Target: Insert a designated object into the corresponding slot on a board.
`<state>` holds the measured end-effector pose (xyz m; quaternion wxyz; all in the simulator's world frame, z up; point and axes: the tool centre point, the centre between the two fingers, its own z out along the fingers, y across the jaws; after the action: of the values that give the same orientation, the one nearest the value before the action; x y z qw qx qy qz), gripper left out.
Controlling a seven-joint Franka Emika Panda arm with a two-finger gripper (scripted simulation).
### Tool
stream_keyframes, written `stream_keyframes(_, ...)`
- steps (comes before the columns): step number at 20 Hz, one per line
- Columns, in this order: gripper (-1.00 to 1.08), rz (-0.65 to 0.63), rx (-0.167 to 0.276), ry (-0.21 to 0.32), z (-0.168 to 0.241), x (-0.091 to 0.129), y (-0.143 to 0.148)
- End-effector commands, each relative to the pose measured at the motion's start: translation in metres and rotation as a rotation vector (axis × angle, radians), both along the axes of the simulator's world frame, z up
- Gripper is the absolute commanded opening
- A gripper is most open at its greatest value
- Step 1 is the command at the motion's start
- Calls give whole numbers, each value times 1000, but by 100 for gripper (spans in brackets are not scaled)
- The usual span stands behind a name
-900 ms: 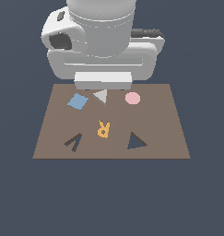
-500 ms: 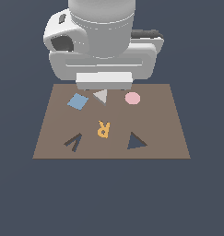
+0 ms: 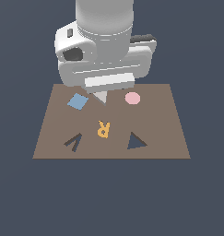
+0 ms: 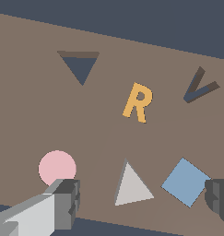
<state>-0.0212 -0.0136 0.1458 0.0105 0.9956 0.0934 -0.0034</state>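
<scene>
The light-grey triangle (image 4: 131, 186) lies flat on the brown board (image 4: 35, 115), between the pink disc (image 4: 57, 167) and the blue square (image 4: 186, 181). My gripper (image 4: 142, 200) is open above it, with one finger (image 4: 65, 199) beside the disc and the other (image 4: 219, 199) past the square. It holds nothing. The dark navy triangle slot (image 4: 79, 65) is empty on the far side of the orange R (image 4: 138, 102). In the exterior view the arm's hand (image 3: 104, 64) covers part of the triangle (image 3: 101, 97). The slot (image 3: 135, 141) shows at the front right of the board (image 3: 168, 138).
A dark V-shaped cut-out (image 3: 73, 142) sits at the board's front, on the exterior view's left. The orange R (image 3: 103, 129) lies mid-board. The blue square (image 3: 78, 101) and pink disc (image 3: 132, 97) flank the triangle. Dark floor surrounds the board.
The hand has come down a little and turned slightly, and now covers the top of the grey triangle in the exterior view. The shapes on the board have not moved.
</scene>
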Motion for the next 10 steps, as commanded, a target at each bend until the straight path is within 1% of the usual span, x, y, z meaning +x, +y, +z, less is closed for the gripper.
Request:
stream_keyframes(1,100,58,2,0,-8,-6,0)
stream_keyframes(10,100,330,12,1,-48,-32,-2)
